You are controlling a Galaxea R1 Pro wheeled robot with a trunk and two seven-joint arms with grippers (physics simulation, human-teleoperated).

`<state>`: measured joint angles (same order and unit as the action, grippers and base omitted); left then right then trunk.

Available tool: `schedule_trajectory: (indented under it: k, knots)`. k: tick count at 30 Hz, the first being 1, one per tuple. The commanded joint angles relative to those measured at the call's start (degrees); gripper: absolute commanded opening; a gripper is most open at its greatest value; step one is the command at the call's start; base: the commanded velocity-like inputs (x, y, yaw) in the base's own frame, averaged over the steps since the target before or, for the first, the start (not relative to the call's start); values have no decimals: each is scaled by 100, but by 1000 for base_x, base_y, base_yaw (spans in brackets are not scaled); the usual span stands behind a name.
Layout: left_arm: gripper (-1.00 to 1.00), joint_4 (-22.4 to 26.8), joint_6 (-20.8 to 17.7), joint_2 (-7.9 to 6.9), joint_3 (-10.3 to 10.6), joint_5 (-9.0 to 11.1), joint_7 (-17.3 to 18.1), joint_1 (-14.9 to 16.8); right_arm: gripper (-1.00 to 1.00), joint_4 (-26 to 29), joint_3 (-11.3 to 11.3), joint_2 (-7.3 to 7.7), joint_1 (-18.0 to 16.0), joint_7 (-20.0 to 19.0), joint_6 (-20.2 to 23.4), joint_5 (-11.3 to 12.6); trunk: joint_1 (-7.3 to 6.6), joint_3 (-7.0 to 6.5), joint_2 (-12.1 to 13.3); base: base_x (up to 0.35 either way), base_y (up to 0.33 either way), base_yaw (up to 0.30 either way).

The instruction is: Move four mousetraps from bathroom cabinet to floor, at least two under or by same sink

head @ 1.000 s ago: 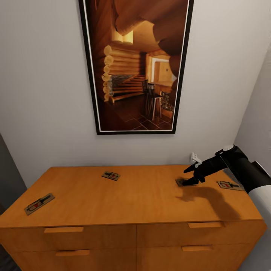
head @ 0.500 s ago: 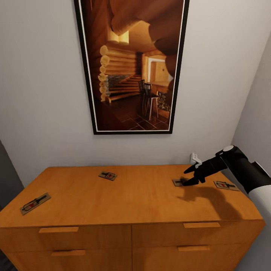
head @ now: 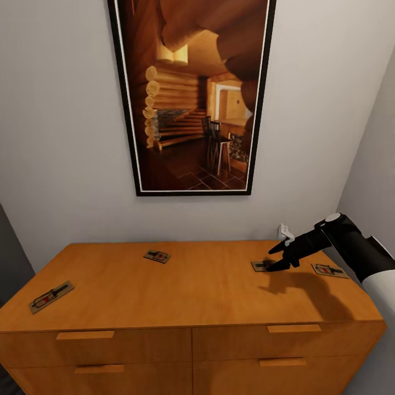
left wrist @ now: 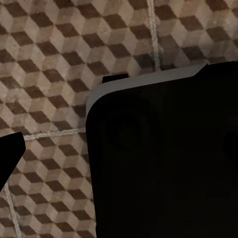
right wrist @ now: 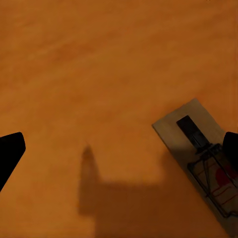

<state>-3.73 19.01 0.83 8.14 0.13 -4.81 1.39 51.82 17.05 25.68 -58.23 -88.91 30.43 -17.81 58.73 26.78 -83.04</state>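
- The cabinet (head: pixel 186 296) stands nearest: a low orange-brown sideboard with drawer fronts and slim bar handles, its flat top serving as the counter.
- Four mousetraps lie flat on that counter, each a small tan board with dark metal parts and a touch of red.
- The left trap (head: pixel 51 297) sits near the left front corner, turned at an angle.
- The right gripper (head: pixel 278 259) reaches in from the right on a black and white arm, its fingers spread wide and pointing down over the middle trap (head: pixel 262 265), which it is not holding; a dark finger tip sits right at that trap's edge.
- In the right wrist view the same trap (right wrist: pixel 208 161) lies beside one finger (right wrist: pixel 232 148), with the other finger well apart across bare wood.
- The right trap (head: pixel 329 270) lies just beyond the arm, near the right edge.
- The far trap (head: pixel 157 256) lies toward the back, left of centre.
- Behind, a tall framed picture (head: pixel 192 93) of a log-cabin interior hangs on the pale wall.
- The left wrist view looks at the cube-patterned floor (left wrist: pixel 49 59) past a dark part of the robot; I cannot tell how the left fingers stand.
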Motion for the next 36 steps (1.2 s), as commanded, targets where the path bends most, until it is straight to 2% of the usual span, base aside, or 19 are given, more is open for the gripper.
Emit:
schedule_trajectory:
  k: [1,27,36]
  knots:
    - [100,-27,41,4,47,0,-34,11,100,6,9,5,-5,-25,60,-21,0,6,-4,54,-22,0]
    - [100,-32,41,5,47,-4,-29,11,100,-4,9,7,-5,-18,60,-28,0,6,-4,22,-23,0]
    - [100,-32,41,5,47,2,-29,11,100,-178,9,8,-5,1,-38,-29,0,6,-4,0,0,0]
